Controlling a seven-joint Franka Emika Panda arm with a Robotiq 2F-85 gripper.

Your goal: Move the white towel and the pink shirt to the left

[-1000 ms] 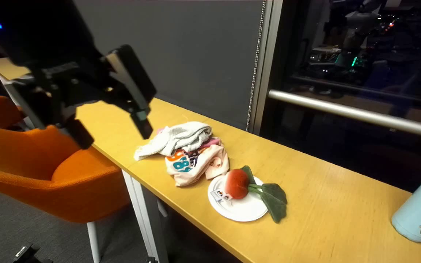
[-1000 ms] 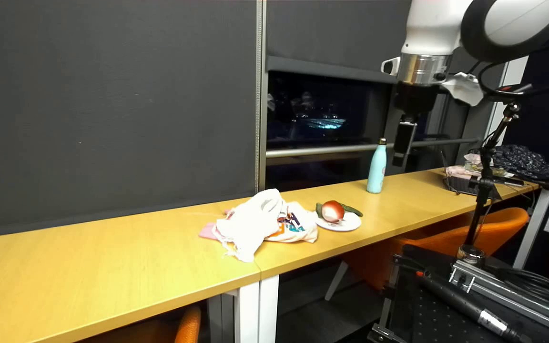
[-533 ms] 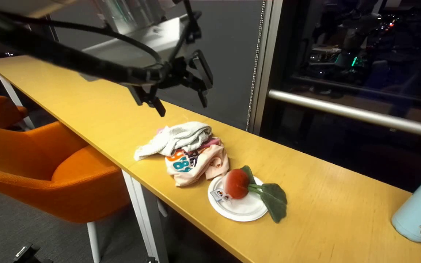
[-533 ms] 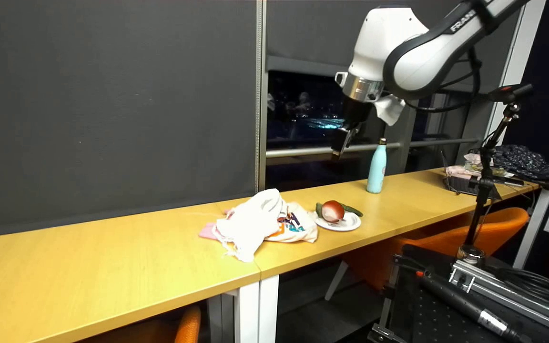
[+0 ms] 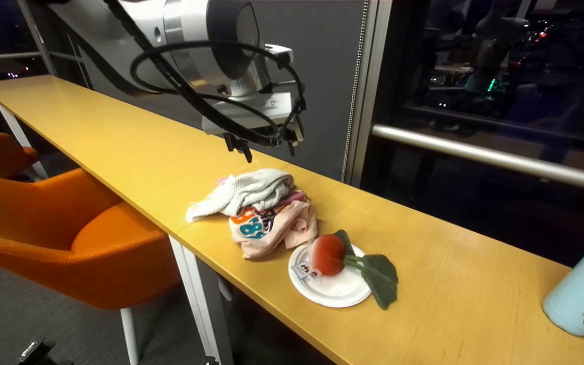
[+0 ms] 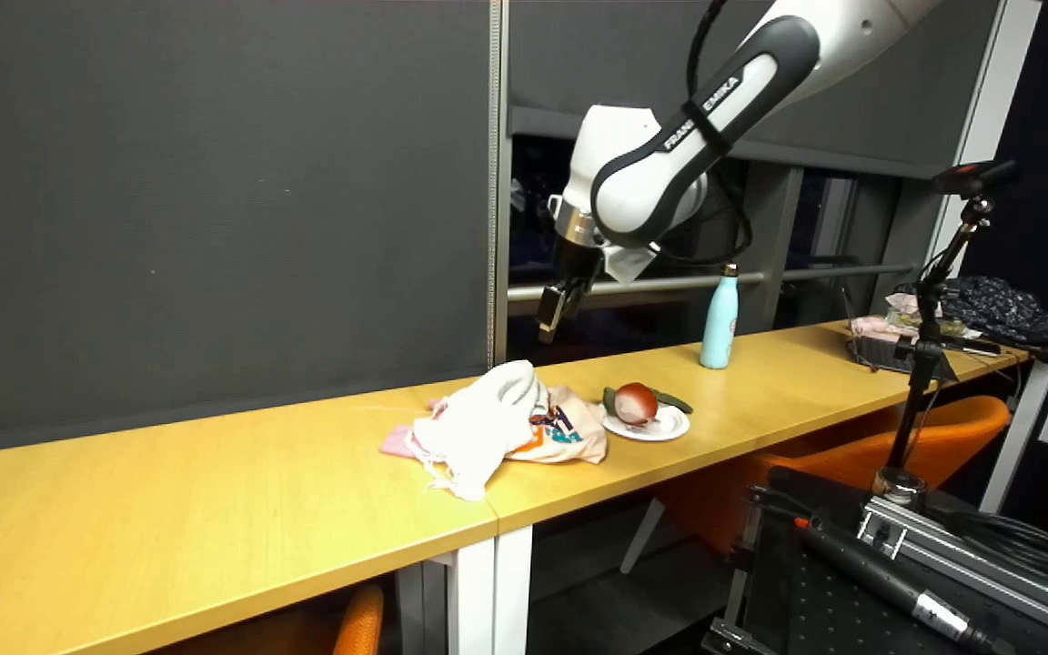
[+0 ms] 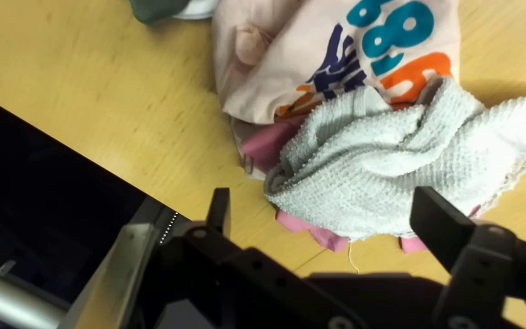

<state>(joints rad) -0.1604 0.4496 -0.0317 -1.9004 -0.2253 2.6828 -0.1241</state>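
The white towel (image 5: 251, 190) lies crumpled on the table in both exterior views (image 6: 478, 423). It partly covers a pale pink shirt (image 5: 282, 230) with orange, teal and dark lettering, which also shows in the wrist view (image 7: 286, 50). Deeper pink cloth (image 7: 327, 235) sticks out from under the towel (image 7: 381, 169); I cannot tell whether it belongs to the shirt. My gripper (image 5: 270, 153) is open and empty, above the table and on the window side of the towel, apart from it. In the wrist view its fingers (image 7: 320, 198) are wide apart, the towel's edge between them.
A white plate (image 5: 325, 298) with a red-and-white toy radish (image 5: 329, 254) stands close beside the shirt. A light blue bottle (image 6: 720, 323) stands farther along the table (image 6: 215, 518). The blind and window frame rise along the table's back edge. An orange chair (image 5: 119, 243) stands in front.
The arm has swung across and lowered towards the cloths, moving from the side away from the window to near the towel. The gripper has stayed open. The towel and shirt have not moved.
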